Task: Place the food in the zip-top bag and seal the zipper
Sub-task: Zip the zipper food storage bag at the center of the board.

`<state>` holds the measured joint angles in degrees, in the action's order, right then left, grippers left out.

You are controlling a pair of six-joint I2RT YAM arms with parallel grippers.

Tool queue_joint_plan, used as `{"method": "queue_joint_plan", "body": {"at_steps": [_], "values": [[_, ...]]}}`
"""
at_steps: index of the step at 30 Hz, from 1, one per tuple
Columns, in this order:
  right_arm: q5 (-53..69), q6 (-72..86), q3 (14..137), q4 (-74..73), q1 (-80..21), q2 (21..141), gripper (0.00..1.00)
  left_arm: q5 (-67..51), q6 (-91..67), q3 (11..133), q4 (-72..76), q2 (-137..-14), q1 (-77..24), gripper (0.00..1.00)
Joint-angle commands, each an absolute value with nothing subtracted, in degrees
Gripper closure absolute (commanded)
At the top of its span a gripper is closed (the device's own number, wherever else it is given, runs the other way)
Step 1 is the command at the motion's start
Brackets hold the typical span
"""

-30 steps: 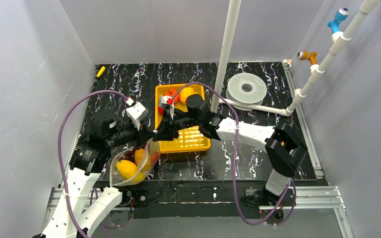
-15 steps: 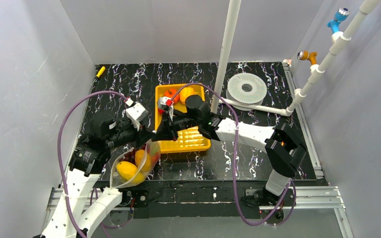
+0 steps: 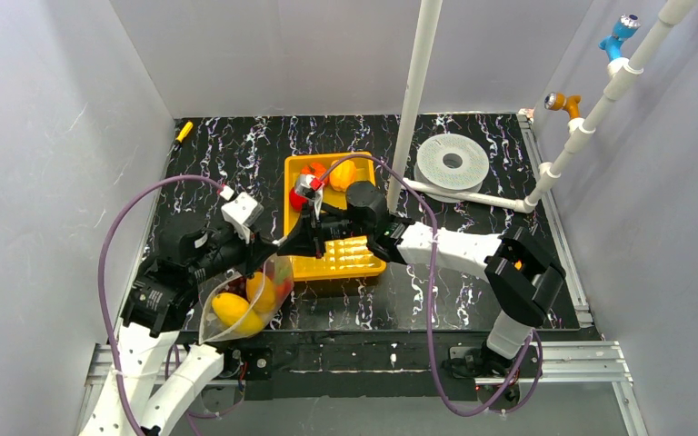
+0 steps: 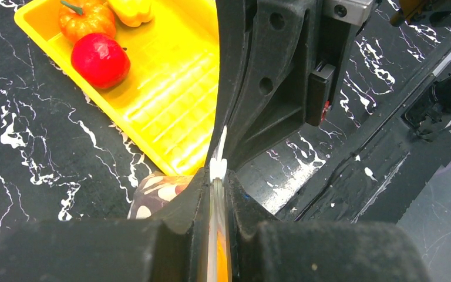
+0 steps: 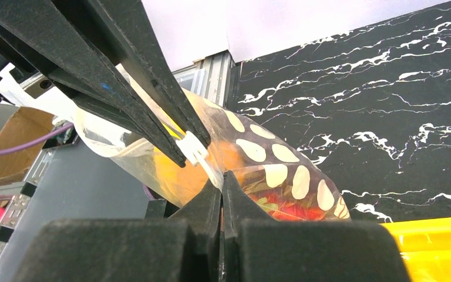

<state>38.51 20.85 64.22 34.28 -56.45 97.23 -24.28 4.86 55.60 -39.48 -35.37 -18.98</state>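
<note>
The zip-top bag (image 3: 244, 307) hangs clear and crinkly at the near left, with yellow, orange and red food (image 3: 233, 311) inside. My left gripper (image 4: 216, 180) is shut on the bag's mouth edge, where the zipper (image 4: 218, 166) shows a small white tab. My right gripper (image 5: 222, 180) is shut on the same edge of the bag (image 5: 270, 170), right beside the left fingers (image 5: 123, 76). In the top view both grippers (image 3: 268, 248) (image 3: 293, 241) meet above the bag. More food lies in the yellow tray (image 4: 170, 88): a red apple (image 4: 100, 59), an orange pumpkin (image 4: 85, 17) and a yellow piece (image 4: 132, 8).
The yellow tray (image 3: 350, 259) sits mid-table just behind the grippers. A white pole (image 3: 415, 100) rises behind it, with a grey-white disc (image 3: 453, 162) and white piping (image 3: 591, 118) at the right. A small yellow item (image 3: 184, 131) lies far left. Walls enclose the table.
My right gripper has closed on the bag's mouth edge. The left arm has shifted slightly to the left with the bag still held.
</note>
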Motion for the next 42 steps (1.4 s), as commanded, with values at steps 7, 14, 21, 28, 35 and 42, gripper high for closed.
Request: {"method": "queue_joint_plan", "body": {"at_steps": [7, 14, 21, 28, 35, 42], "values": [[30.69, 23.23, 63.00, 38.65, -54.14, 94.49, 0.99, -20.14, 3.55, 57.22, -47.93, -31.15, -18.93, 1.00], [25.49, 19.60, 63.16, 33.55, -54.14, 93.63, 0.99, -18.58, 2.17, 59.12, -51.96, -28.35, -18.91, 1.00], [21.54, 17.07, 63.52, 30.50, -54.16, 93.29, 0.99, -14.00, 3.15, 61.26, -56.98, -24.89, -18.93, 1.00], [15.01, 15.66, 66.40, 26.42, -54.17, 93.92, 0.99, -10.76, 3.77, 63.17, -61.32, -22.97, -18.91, 1.00], [8.15, 13.69, 71.00, 23.19, -54.17, 96.13, 0.99, -8.02, 4.62, 66.25, -65.34, -21.82, -18.94, 1.00], [3.91, 10.89, 74.42, 21.39, -54.14, 98.24, 0.99, -4.21, 5.42, 69.34, -68.93, -20.35, -18.95, 1.00]]}}
